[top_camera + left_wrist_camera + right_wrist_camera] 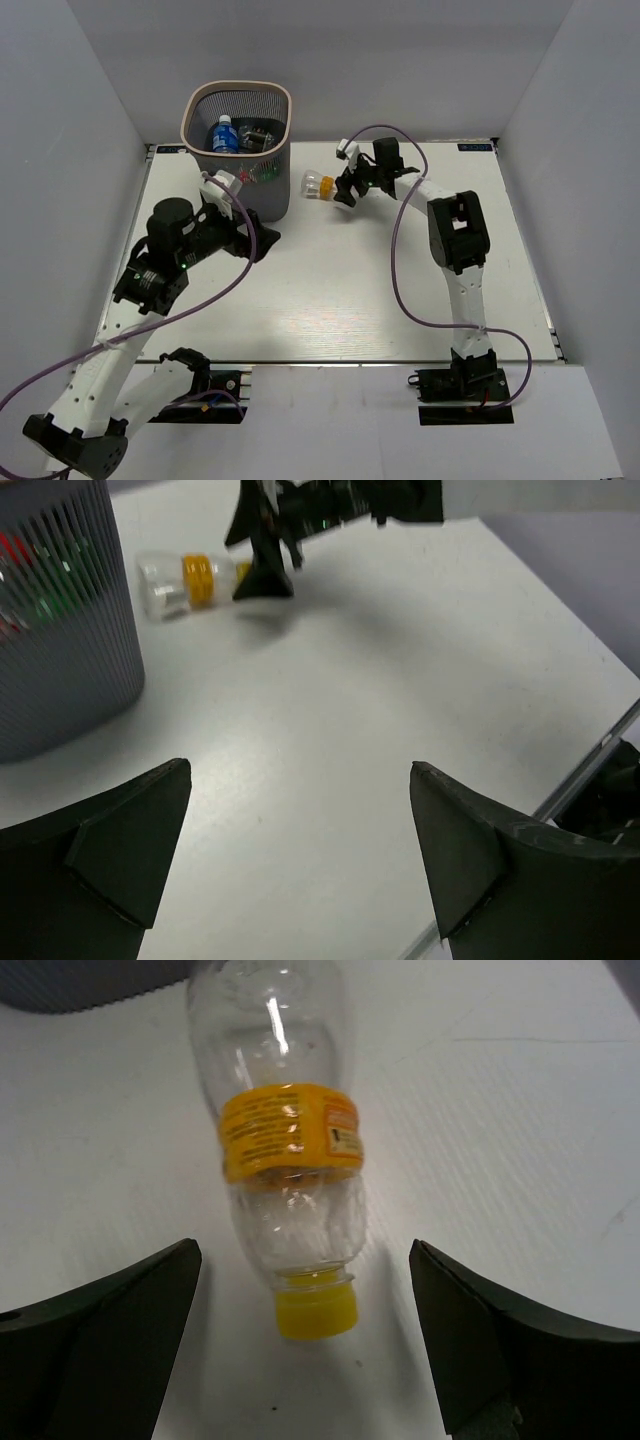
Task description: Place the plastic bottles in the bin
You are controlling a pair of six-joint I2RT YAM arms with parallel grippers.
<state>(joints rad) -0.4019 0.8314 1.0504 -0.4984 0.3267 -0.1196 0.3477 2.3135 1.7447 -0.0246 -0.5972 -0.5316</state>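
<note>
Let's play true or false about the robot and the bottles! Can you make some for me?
1. The bottle outside the bin has a yellow cap. True.
2. The right gripper is squeezing that bottle. False: its fingers are open on either side of the cap end, not touching.
3. The bin has bottles inside. True.
4. The left gripper holds a bottle. False: it is open and empty.
5. The yellow-capped bottle stands upright. False: it lies on its side.

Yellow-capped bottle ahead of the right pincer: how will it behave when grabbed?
The bottle looks empty, so probably very light. Lying on its side on the table, it may roll if nudged. Its thin clear wall will likely give under a squeeze.
</note>
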